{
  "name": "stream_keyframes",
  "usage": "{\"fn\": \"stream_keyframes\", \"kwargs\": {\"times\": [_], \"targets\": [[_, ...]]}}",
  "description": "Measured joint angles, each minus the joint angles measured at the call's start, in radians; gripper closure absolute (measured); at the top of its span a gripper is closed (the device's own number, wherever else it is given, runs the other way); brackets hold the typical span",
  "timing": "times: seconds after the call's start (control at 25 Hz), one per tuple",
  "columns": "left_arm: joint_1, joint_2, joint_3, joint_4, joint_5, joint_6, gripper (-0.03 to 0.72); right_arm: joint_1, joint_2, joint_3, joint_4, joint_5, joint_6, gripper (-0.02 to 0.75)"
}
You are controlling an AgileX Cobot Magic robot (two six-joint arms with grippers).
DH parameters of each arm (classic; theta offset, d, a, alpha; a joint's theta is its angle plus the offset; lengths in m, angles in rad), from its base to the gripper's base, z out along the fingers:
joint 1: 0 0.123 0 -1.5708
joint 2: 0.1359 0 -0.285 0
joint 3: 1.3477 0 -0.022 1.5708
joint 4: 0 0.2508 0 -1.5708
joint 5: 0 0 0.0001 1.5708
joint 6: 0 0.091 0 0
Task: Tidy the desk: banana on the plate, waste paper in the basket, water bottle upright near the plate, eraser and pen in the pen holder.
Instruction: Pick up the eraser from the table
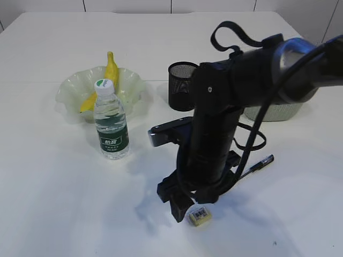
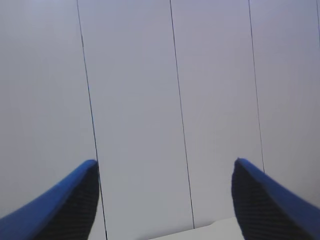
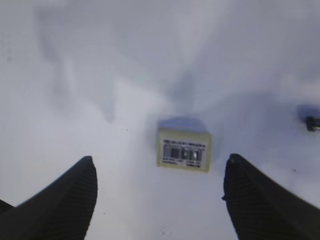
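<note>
Right wrist view: eraser (image 3: 183, 149) lies between the spread right gripper (image 3: 159, 187) fingers.

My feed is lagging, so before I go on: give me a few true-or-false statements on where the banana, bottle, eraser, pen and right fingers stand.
1. The banana lies in the plate. True.
2. The water bottle lies on its side. False: it stands upright beside the plate.
3. The eraser is in the pen holder. False: it lies on the desk.
4. The right gripper has open fingers over the eraser. True.
5. The pen lies on the desk. True.
</note>
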Motion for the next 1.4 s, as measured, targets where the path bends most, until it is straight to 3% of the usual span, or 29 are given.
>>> {"fn": "stream_keyframes", "kwargs": {"times": [0.24,0.48,0.68,1.4], "targets": [[0.000,0.000,0.000,0.000,0.000,0.000,0.099,0.052,0.034,-0.042,-0.027,0.009,0.023,0.154],[0.000,0.000,0.000,0.000,0.000,0.000,0.099,0.052,0.034,-0.042,-0.090,0.021,0.060,0.154],[0.042,0.000,0.000,0.000,-0.005,0.000,0.099,0.052,0.036,-0.044,-0.101,0.041,0.091,0.154],[0.042,0.000,0.000,0.000,-0.003,0.000,0.099,0.052,0.077,-0.044,-0.130,0.046,0.132,0.154]]}}
